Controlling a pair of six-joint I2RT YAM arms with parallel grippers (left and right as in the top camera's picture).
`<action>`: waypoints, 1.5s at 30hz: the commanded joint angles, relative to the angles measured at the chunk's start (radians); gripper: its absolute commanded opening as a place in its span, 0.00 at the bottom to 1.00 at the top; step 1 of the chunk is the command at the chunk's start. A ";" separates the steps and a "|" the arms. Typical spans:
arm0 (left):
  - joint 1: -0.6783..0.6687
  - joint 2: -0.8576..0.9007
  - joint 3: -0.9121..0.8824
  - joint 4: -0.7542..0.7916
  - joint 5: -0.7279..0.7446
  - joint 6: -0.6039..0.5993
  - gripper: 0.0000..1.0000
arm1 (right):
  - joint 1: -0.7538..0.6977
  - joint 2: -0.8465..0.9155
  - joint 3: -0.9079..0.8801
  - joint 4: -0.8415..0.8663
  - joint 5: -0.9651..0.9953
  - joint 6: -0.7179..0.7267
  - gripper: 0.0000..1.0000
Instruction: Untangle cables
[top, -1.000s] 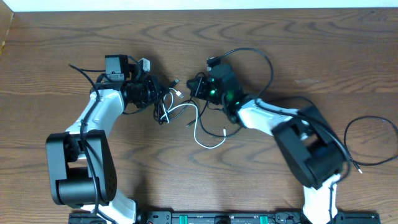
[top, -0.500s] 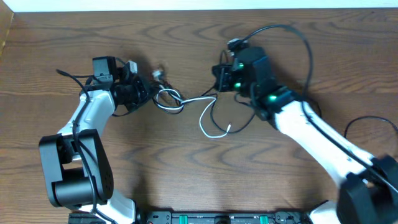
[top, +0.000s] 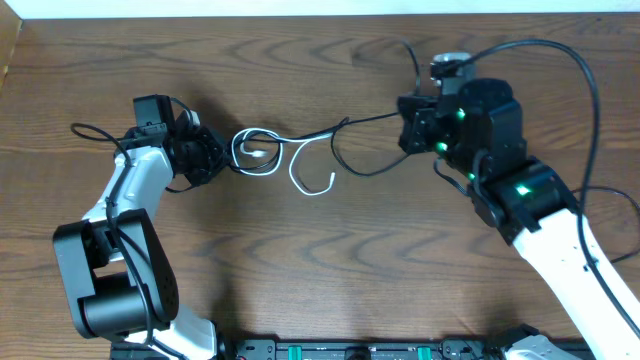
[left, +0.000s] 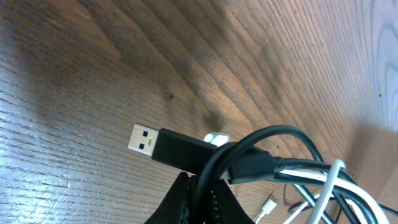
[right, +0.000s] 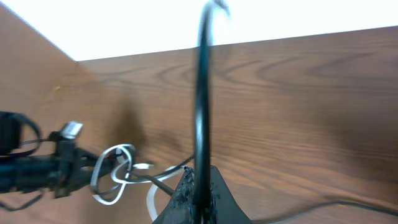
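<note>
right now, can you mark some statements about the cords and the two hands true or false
1. The right hand pinches the black cord. True.
2. The left hand is open and holds nothing. False: it is shut on the black cord, just beside the USB plug.
3. The white cord lies on the table between the two hands. True.
4. The USB plug sits at the right hand. False: it is at the left hand.
</note>
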 joint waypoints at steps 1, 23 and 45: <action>0.025 -0.013 -0.011 -0.003 -0.102 -0.018 0.08 | -0.026 -0.056 0.010 -0.033 0.233 -0.058 0.01; 0.024 -0.013 -0.019 -0.006 -0.080 -0.050 0.85 | -0.025 -0.024 0.010 -0.127 0.174 -0.169 0.01; -0.365 -0.013 0.122 -0.185 -0.249 -0.093 0.84 | -0.026 0.056 0.010 -0.143 0.185 -0.169 0.01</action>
